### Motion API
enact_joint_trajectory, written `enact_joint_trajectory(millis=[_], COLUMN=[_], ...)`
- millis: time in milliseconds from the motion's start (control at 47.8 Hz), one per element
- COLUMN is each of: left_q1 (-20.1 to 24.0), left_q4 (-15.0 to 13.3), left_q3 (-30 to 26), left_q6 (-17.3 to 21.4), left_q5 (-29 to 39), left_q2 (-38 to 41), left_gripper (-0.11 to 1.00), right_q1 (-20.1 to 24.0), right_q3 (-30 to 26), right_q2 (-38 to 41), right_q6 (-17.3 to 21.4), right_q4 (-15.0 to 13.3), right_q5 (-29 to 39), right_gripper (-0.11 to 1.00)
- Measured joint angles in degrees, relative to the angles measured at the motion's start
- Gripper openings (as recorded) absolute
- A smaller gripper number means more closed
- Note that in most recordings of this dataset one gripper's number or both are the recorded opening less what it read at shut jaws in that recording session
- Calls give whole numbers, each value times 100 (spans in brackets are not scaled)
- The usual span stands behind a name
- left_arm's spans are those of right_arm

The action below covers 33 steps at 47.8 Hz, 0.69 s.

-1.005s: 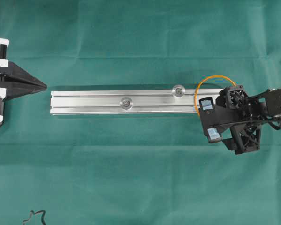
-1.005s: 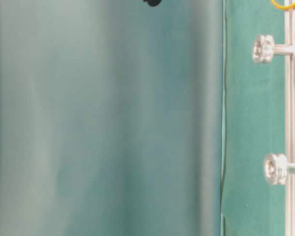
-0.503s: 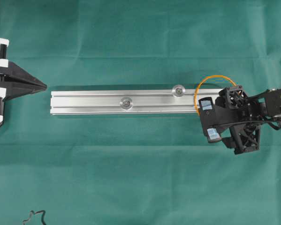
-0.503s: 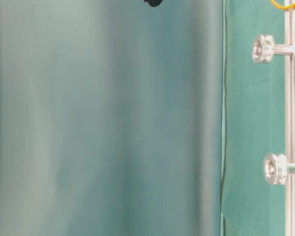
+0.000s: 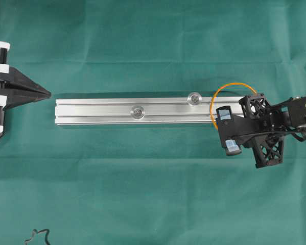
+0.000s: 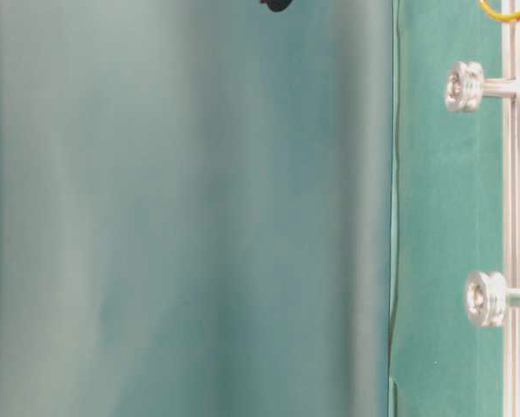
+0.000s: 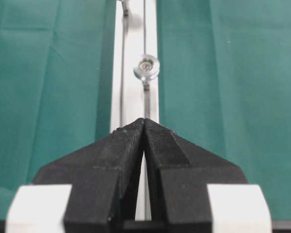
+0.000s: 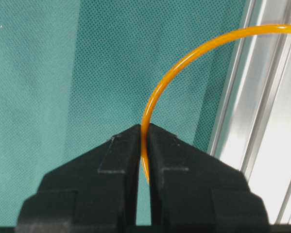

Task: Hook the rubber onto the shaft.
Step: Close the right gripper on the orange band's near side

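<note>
The rubber (image 5: 229, 84) is a thin orange loop lying over the right end of the aluminium rail (image 5: 101, 105). My right gripper (image 5: 221, 122) is shut on the rubber (image 8: 167, 77) just off the rail's (image 8: 269, 116) edge. From the jaws the band arcs up and across the rail. Two silver shafts stand on the rail, the nearer one (image 5: 194, 98) just left of the loop, the other (image 5: 138, 111) mid-rail. Neither touches the band. My left gripper (image 5: 47, 93) is shut and empty at the rail's left end, pointing along it (image 7: 144, 122) toward a shaft (image 7: 146, 68).
Green cloth (image 5: 153, 194) covers the table. A dark squiggly cord (image 5: 38, 237) lies at the front left corner. The table-level view shows both shafts (image 6: 464, 85) (image 6: 485, 298) side-on and a sliver of the rubber (image 6: 503, 13) at its top edge.
My right gripper's jaws have closed onto the orange band. The band has shifted very slightly. The left arm and the rail have not moved.
</note>
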Motion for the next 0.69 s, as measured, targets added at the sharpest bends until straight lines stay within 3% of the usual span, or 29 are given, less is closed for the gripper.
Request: enact_joint_trajectory(millis=[168,419,691], left_q1=[0,0,0], left_q4=[0,0,0], left_q3=[0,9,0], left_q6=[0,0,0], left_q5=[0,0,0], left_q2=[-9,-9,0], left_gripper=[0,0,0], right_q1=[0,0,0], right_q3=[0,0,-70], right_q2=[-9,-9,-44], right_q6=[9,316,325], right_q4=[0,0,-18], right_q5=[0,-9,176], right_gripper=[6,6,6])
